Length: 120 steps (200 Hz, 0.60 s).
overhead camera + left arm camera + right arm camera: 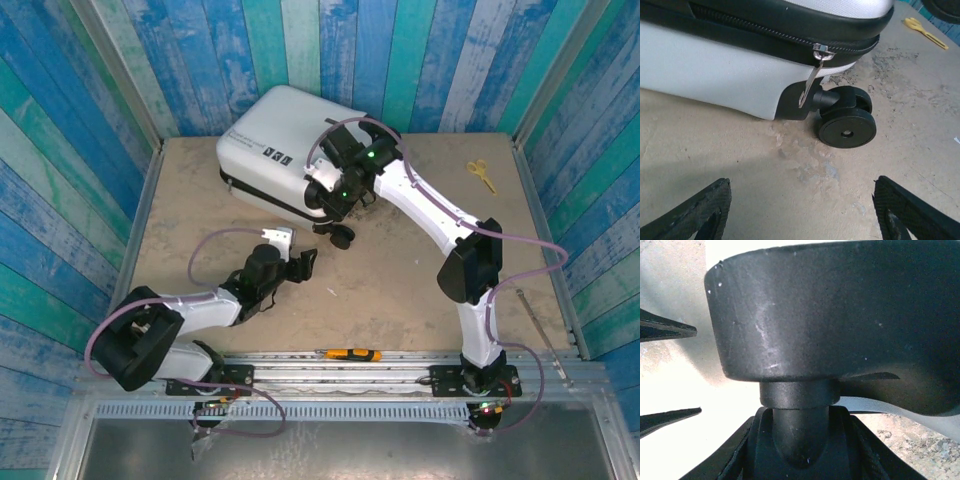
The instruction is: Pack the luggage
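The luggage (285,150) lies upper centre. The left hand (298,262), spread wide, sits just below its wheel (847,127). The right hand (328,198) is at that same corner; I cannot tell its grip.

luggage (290,150): flat on my table (400,290), far middle
left gripper (300,262): just near of it, facing a wheel (847,127), apart from it
right gripper (325,198): at its near-right corner
scissors (482,174): far right, well apart
knife (350,354): near edge, middle

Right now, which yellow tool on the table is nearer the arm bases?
The orange-yellow utility knife, lying along the base rail. The yellow scissors lie far from it, near the table's back right corner.
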Available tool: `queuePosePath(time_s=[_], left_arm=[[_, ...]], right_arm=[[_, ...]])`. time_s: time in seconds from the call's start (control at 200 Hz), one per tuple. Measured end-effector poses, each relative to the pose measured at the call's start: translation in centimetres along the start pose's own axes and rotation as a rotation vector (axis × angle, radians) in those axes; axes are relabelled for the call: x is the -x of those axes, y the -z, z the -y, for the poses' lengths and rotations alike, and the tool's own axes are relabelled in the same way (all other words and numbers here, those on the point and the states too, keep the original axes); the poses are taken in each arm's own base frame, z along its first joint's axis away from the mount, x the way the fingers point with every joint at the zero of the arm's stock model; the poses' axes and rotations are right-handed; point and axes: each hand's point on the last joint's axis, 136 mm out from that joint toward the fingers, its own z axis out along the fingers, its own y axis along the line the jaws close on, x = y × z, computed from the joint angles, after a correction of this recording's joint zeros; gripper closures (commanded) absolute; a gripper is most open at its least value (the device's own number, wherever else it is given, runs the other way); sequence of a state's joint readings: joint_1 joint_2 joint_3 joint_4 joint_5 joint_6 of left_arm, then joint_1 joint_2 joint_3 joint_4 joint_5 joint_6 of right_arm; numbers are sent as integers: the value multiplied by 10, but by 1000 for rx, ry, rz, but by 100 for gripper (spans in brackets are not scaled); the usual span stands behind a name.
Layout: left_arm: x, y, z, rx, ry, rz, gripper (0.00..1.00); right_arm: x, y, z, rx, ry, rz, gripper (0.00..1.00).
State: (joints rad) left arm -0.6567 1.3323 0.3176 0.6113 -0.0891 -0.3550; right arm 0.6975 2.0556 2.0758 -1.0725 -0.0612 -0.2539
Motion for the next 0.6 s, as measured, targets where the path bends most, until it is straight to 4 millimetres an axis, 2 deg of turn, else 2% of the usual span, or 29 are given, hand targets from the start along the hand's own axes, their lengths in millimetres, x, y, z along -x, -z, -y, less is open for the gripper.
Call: queuePosePath(time_s=[0.18, 0.381, 0.601], left_arm=[[-5, 4, 4, -37, -89, 11, 22], [7, 5, 17, -100, -119, 61, 23], [21, 4, 18, -97, -106, 128, 23]], right_arm=[[1, 3, -1, -5, 1, 4, 99], [2, 5, -3, -4, -1, 8, 99], [2, 7, -3, -13, 0, 10, 99]])
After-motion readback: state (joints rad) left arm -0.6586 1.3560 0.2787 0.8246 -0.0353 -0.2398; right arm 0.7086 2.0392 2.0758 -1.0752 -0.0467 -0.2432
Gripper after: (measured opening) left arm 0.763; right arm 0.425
